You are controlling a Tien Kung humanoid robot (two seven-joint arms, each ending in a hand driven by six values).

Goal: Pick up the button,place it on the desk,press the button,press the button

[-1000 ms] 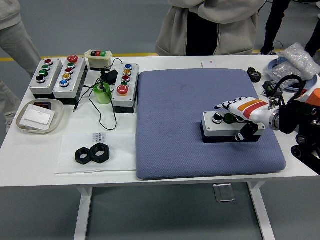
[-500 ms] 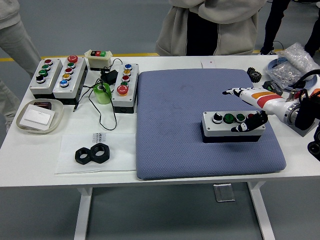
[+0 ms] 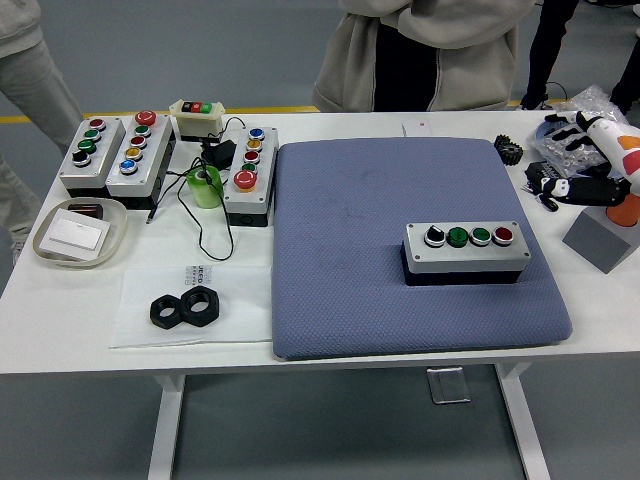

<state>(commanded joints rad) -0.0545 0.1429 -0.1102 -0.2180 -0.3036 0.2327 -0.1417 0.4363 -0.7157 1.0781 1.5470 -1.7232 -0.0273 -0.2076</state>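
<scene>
Withdrawn from the button box (image 3: 467,251), the robot's right hand (image 3: 578,160) now hovers at the table's right edge, fingers spread and empty. That box rests on the blue mat (image 3: 350,215), where a careless return press could skid it.

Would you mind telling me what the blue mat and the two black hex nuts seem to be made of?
The blue mat looks like soft fabric or foam: dimpled matte weave, rounded edges. The black hex nuts look like matte plastic, possibly printed or coated metal; no shine shows, so that stays uncertain.
</scene>
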